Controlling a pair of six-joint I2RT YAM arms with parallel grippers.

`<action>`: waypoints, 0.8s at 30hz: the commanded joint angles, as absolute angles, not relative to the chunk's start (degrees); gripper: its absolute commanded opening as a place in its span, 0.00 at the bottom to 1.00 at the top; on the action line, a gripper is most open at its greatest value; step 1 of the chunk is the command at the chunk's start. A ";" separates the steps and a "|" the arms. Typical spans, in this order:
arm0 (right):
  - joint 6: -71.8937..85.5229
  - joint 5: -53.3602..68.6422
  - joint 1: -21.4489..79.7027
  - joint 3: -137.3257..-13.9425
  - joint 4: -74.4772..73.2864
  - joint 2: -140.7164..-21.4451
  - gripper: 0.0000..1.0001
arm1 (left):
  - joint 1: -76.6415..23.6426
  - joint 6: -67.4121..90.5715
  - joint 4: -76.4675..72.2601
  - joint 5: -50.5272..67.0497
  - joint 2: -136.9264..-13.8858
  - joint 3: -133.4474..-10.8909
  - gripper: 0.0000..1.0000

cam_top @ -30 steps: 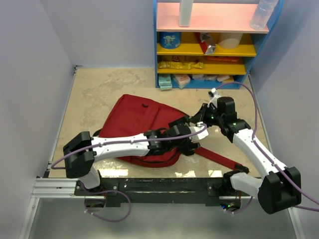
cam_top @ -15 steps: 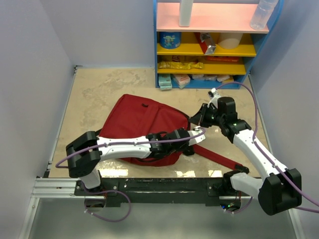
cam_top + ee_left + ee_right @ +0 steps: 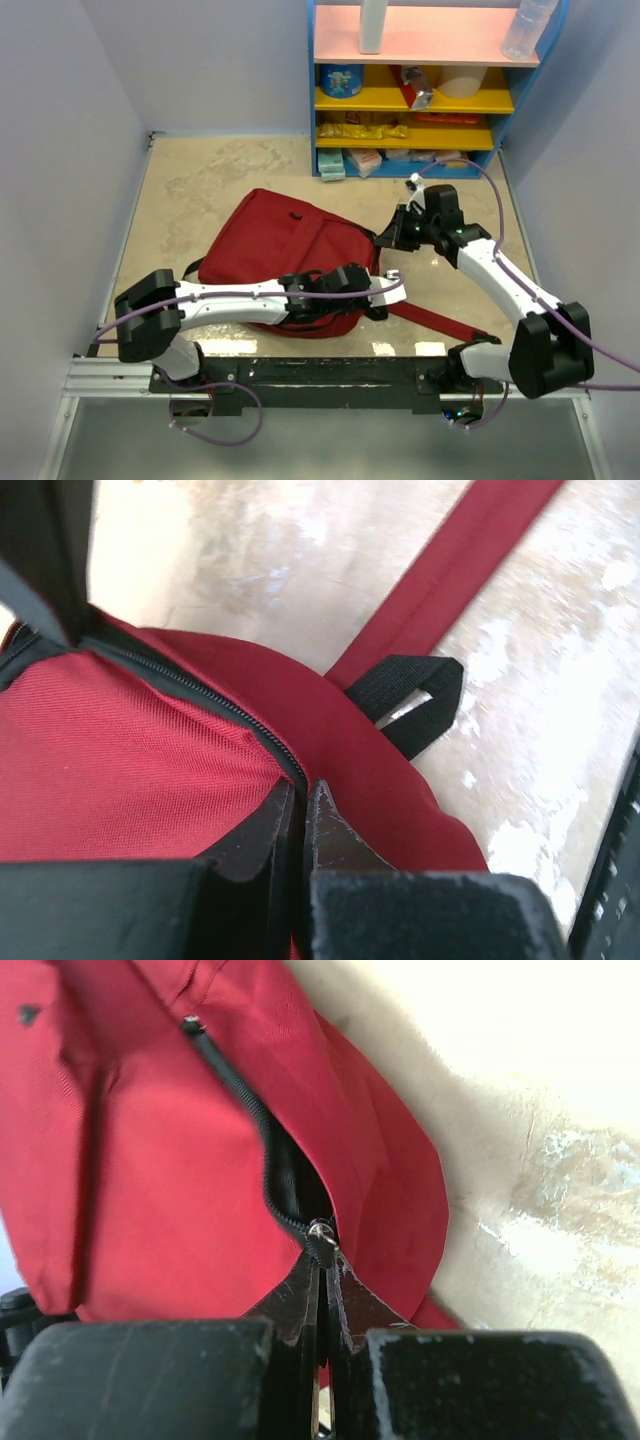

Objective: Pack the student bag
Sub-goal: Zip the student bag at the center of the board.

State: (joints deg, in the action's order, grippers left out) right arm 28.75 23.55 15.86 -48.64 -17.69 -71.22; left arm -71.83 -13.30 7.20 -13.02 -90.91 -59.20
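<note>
- The student bag (image 3: 285,240), a large dark-red fabric backpack with black zippers, lies flat in the middle of the beige marbled table (image 3: 200,180), with its long red strap (image 3: 440,322) trailing toward the near right.
- The left gripper (image 3: 372,298) sits at the bag's near right edge, just beside where the strap joins.
- In the left wrist view the left gripper (image 3: 300,805) has its fingers clenched together on the bag (image 3: 130,740) right where the black zipper line (image 3: 190,690) ends. A black webbing loop (image 3: 415,695) lies just to the right.
- The right gripper (image 3: 386,237) is at the bag's far right edge.
- In the right wrist view its fingers (image 3: 322,1260) pinch the small metal zipper pull (image 3: 320,1232). The zipper above it gapes open onto dark lining (image 3: 290,1185).
- A blue shelf unit (image 3: 420,165) with yellow and pink shelves stands at the far side, well apart from the bag.
</note>
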 commanded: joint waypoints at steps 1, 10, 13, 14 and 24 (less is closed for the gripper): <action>25.66 18.55 15.29 -56.85 -10.47 -75.13 0.00 | -74.79 -18.01 11.68 3.50 -87.02 -55.91 0.00; 25.05 20.04 18.71 -66.35 -10.02 -81.55 0.00 | -75.50 -26.45 18.98 13.61 -83.32 -51.68 0.00; 25.40 20.21 21.87 -68.19 -8.71 -84.81 0.00 | -75.59 -28.38 20.03 14.76 -83.14 -51.50 0.00; 25.40 20.04 22.41 -68.55 -8.27 -85.60 0.00 | -75.59 -28.91 20.30 14.94 -83.14 -51.68 0.00; 23.03 19.69 23.91 -78.39 -9.74 -95.80 0.00 | -76.11 -31.20 21.18 14.50 -83.41 -52.73 0.00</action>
State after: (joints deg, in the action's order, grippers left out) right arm 25.98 26.00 25.15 -69.04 -23.44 -95.39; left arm -72.07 -32.14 15.11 0.82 -83.83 -53.34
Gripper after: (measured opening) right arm 0.013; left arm 0.056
